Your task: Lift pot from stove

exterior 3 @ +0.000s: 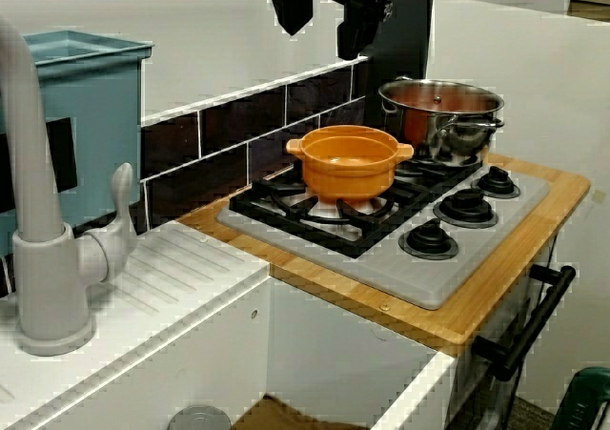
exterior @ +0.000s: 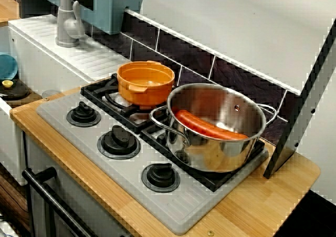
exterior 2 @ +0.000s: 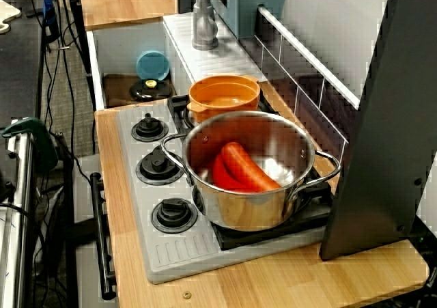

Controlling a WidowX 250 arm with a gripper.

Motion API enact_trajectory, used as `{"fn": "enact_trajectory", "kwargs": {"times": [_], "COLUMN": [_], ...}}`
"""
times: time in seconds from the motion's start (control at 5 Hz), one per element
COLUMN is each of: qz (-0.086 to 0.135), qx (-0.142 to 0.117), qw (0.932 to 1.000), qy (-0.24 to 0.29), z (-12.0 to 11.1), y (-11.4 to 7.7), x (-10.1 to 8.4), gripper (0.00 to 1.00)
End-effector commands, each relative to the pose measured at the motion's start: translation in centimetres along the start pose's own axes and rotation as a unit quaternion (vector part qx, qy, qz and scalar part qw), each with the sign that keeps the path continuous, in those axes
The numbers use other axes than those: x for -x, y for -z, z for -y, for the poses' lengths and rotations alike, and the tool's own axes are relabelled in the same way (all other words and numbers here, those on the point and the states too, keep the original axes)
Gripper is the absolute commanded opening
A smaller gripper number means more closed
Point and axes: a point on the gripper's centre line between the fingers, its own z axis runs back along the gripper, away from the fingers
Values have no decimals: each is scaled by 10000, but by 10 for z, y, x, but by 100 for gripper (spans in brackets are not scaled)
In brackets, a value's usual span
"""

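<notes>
Right now the gripper is hanging high above the stove, well apart from everything, and its two dark fingers are standing spread with nothing between them. The orange pot is sitting upright on the rear burner grate, nearer the sink end, with the steel pot just beside it on the next burner; whether the two are touching cannot be told. A sausage is lying inside the steel pot. The approach is not yet made, so a good grasp is likely calling for a straight descent over the orange pot's rim on the side away from the steel pot, one finger inside and one outside the wall. Closing firmly and rising vertically should be keeping the tab handles from snagging the neighbour's wire handle.
</notes>
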Motion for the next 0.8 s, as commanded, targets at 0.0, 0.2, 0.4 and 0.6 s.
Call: {"fn": "enact_trajectory", "kwargs": {"times": [0.0,0.2,0.4,0.6], "qz": [530,527,447,315], "qx": [-294,-380,-463,-538], "qw": [9957,9948,9952,9953], "qy": [694,790,731,741], "z": [1,3,1,2], "y": [0,17,36,49], "x": [11,20,22,16], "gripper": [100,100,100,100]}}
